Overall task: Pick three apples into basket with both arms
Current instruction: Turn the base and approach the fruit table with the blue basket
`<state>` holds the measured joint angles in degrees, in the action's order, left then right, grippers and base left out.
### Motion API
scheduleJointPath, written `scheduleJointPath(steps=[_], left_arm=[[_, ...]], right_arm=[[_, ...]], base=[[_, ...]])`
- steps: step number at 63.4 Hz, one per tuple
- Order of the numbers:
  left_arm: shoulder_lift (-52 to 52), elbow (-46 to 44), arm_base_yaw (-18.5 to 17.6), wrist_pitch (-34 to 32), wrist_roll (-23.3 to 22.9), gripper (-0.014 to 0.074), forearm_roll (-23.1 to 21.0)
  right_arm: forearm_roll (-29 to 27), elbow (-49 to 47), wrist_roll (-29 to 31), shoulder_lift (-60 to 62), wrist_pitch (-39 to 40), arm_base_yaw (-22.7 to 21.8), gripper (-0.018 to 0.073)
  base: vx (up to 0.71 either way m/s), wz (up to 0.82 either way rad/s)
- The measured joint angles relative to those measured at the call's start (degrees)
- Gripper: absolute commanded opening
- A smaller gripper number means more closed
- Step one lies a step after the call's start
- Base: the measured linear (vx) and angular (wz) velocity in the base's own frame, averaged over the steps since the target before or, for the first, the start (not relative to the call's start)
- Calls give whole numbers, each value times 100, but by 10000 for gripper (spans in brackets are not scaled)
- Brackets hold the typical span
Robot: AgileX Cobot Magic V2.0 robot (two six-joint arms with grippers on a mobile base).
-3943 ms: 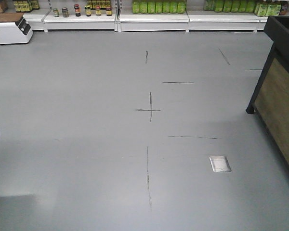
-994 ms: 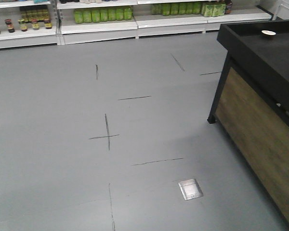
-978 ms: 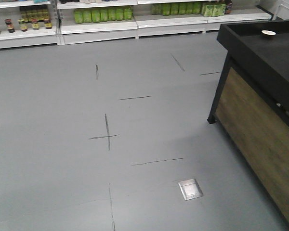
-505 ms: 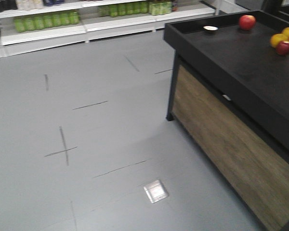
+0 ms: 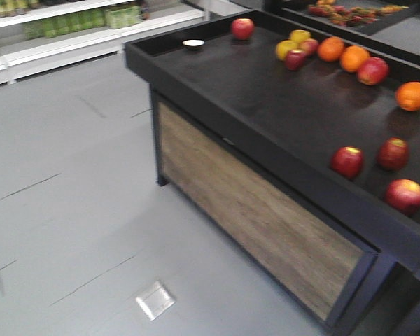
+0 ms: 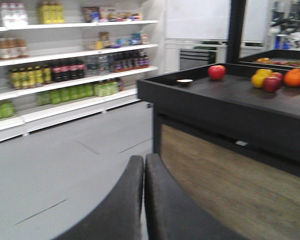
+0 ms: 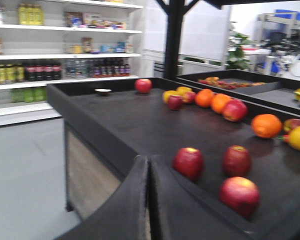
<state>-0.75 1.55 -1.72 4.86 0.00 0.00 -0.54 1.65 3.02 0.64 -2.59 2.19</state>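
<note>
Three dark red apples (image 5: 347, 161) (image 5: 393, 153) (image 5: 404, 195) lie close together near the front rim of a black display table (image 5: 266, 147). The right wrist view shows the same apples (image 7: 188, 162) (image 7: 236, 160) (image 7: 239, 195) just beyond and to the right of my right gripper (image 7: 149, 159), which is shut and empty. My left gripper (image 6: 144, 158) is also shut and empty, hanging over the floor in front of the table's wood-panelled side (image 6: 240, 185). The basket is out of view. Neither arm shows in the front view.
Farther back on the table lie oranges (image 5: 330, 48) (image 5: 414, 95), more red apples (image 5: 242, 28) (image 5: 373, 70), a yellow fruit (image 5: 285, 49) and a small white dish (image 5: 193, 44). Store shelves with bottles (image 6: 70, 70) line the far wall. A metal plate (image 5: 155, 299) is set in the grey floor.
The front view has swung to the right across the floor. The black table has gone from the frame's right edge to filling about its right half, and the fruit on it has come into sight.
</note>
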Motion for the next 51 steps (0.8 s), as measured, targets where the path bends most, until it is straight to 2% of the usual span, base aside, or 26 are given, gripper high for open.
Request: scheduleJointPath(steps=[51], left_arm=[[0, 0, 0, 0, 0, -6, 0]], right_arm=[[0, 0, 0, 0, 0, 0, -9]], base=[[14, -55]])
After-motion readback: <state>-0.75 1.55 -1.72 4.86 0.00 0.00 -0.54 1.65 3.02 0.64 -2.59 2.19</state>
